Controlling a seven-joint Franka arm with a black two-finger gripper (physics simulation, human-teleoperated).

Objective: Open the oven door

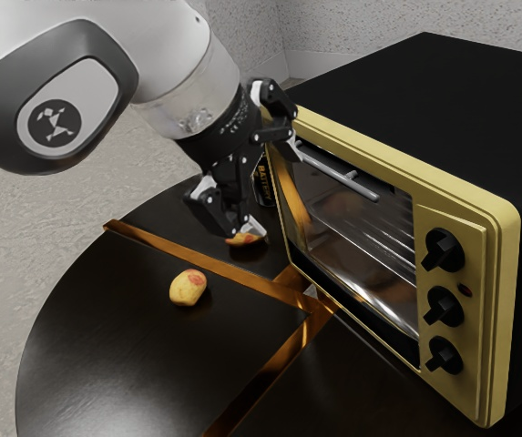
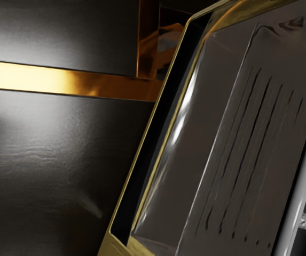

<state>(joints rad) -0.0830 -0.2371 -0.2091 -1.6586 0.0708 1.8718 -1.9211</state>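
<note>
Claw [image 1: 277,192] spread open beside the oven door [image 1: 356,250].
The pale, rounded arm [image 1: 165,45] slants down from the exterior view's left, one finger near the slim metal handle [image 1: 338,175]. At the exterior view's right stands the boxy black oven [image 1: 424,91], yellow-fronted, with glossy glass and winged knobs [image 1: 443,248].

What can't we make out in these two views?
- Handle's gripper-side end: exterior view, behind the gripper.
- Handle's full length: wrist view, cut by right and lower edges.
- BATTERY-lettered object, fruit under fingertip: exterior view, partly behind the gripper.
- Arm's base: exterior view, cut off.
</note>
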